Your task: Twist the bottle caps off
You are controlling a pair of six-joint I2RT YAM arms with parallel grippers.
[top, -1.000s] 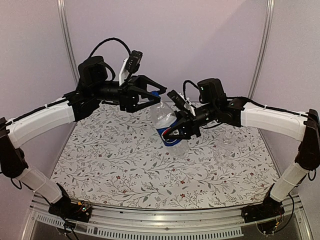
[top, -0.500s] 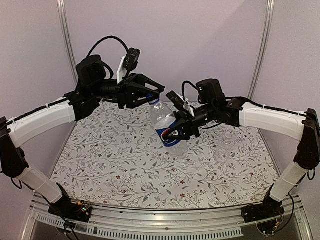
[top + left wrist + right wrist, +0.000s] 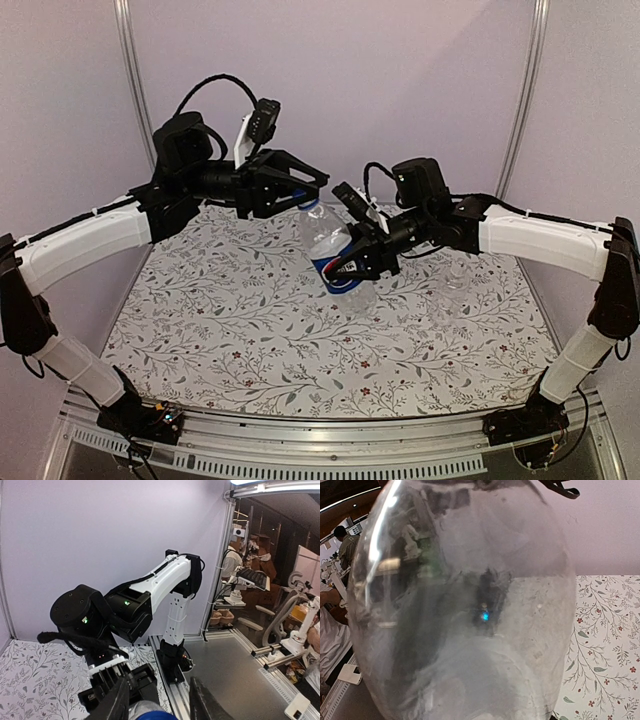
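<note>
My right gripper [image 3: 352, 262] is shut on the label band of the Pepsi bottle [image 3: 325, 232] and holds it tilted above the table. Its blue cap [image 3: 311, 203] points up-left into my left gripper [image 3: 315, 190]. In the left wrist view the cap [image 3: 152, 716] shows at the bottom edge between the two fingers of the left gripper [image 3: 159, 682], which stand close on either side of it. The clear bottle [image 3: 470, 605] fills the right wrist view and hides the right fingers. The plain bottle [image 3: 455, 272] stands on the table at the right; its cap is too faint to make out.
The floral table cloth [image 3: 250, 320] covers the table. Metal frame posts [image 3: 130, 70] stand at the back corners. The right arm [image 3: 165, 580] shows in the left wrist view.
One second ago the left gripper was open wider around the cap; it has partly closed and is still closing. The bottle and right arm have barely moved.
</note>
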